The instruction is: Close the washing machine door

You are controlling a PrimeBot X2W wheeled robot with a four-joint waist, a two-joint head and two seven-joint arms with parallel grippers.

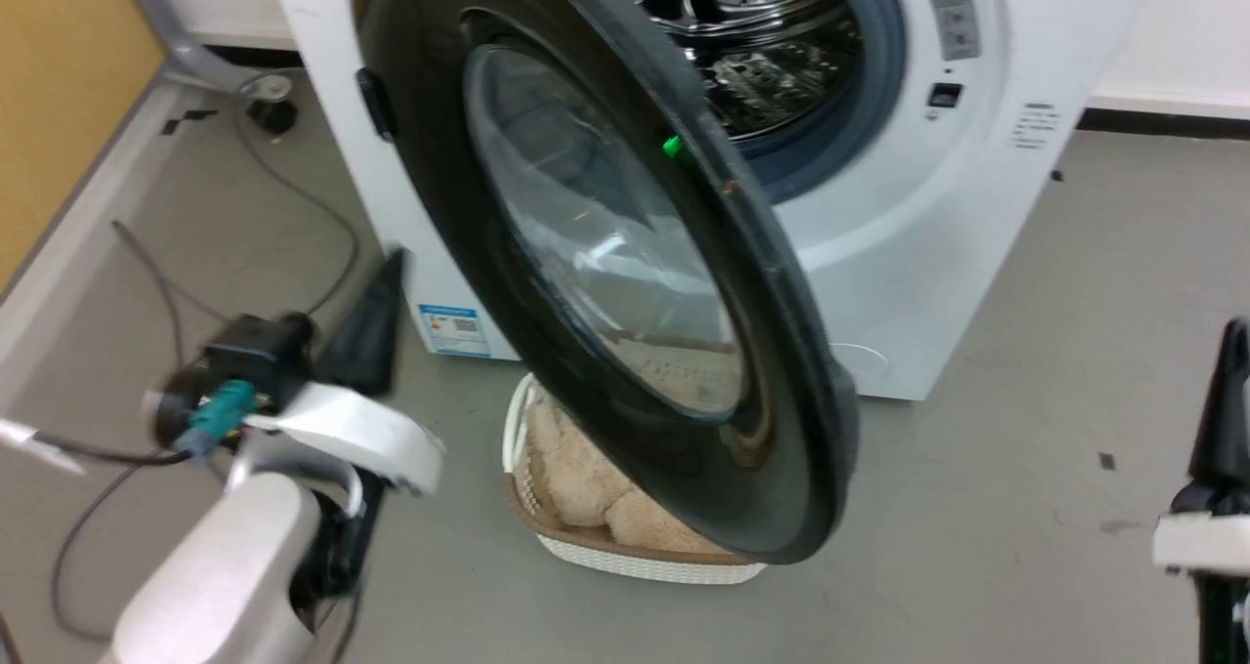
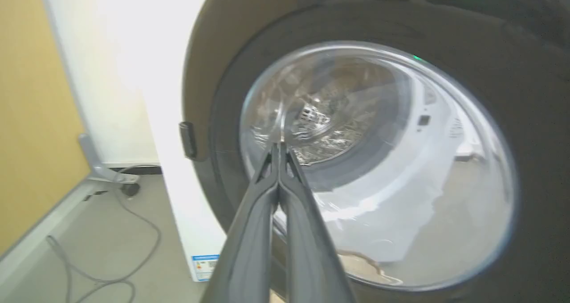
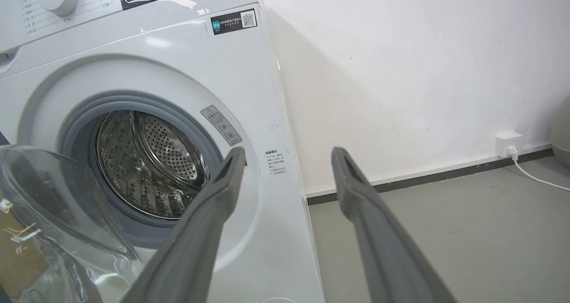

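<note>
Big round black-rimmed door (image 1: 605, 254) with clear glass middle hanging half open in front of the big white washing machine (image 1: 977, 254), above a cream holey basket (image 1: 635, 561) on the grey floor (image 1: 1074, 371). Left claw (image 2: 278, 149) pinched tight on nothing, pointing at that door. Right claw (image 3: 287, 160) spread wide, holding nothing.

My left pincer (image 2: 278, 150) pointing up at lower left, fingers pressed together, pale forearm (image 1: 220, 576) angled up behind it, my right pincer (image 3: 288, 158) at lower right, fingers spread wide apart
</note>
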